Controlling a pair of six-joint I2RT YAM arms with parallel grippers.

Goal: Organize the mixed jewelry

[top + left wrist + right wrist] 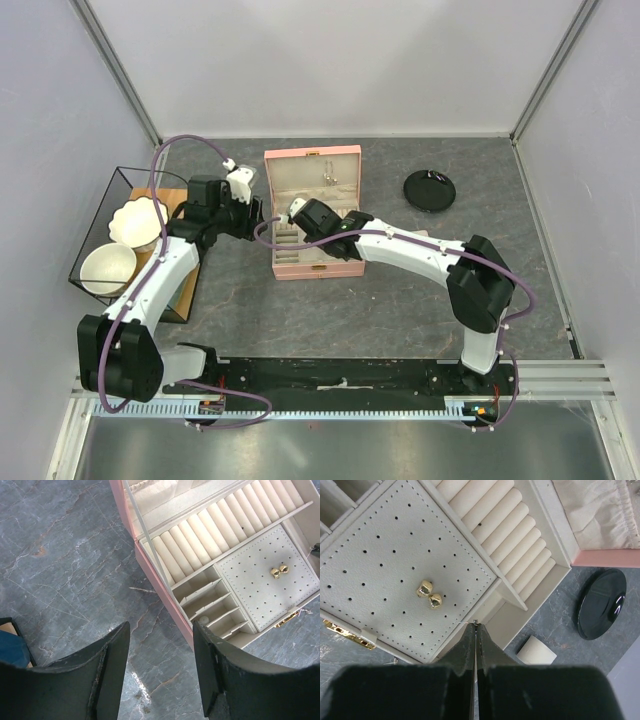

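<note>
- Right gripper (475,626), lower centre of its wrist view: pads pressed together, with a fine pale wire (465,624) showing at the tips, so it looks to be nipping one small piece above the near edge of the perforated pad (380,555). That piece is probably the one now being placed.
- Left gripper (161,627), along the bottom of its wrist view: fingers spread and holding nothing, over the grey table (65,555) just beside the pink box (318,268).
- Thin pale strand (142,589), centre of that view: it lies on the table by the box wall and is still to be put away.
- Gold stud pair (429,594): seated on the perforated pad, so that part is done.
- Ring rolls (200,530) and small slots (215,605): mostly bare.
- Lid, upper centre of the top view: a few tiny hanging pieces (328,177), too small to identify.
- Judgement: the sorting is only partly done.
</note>
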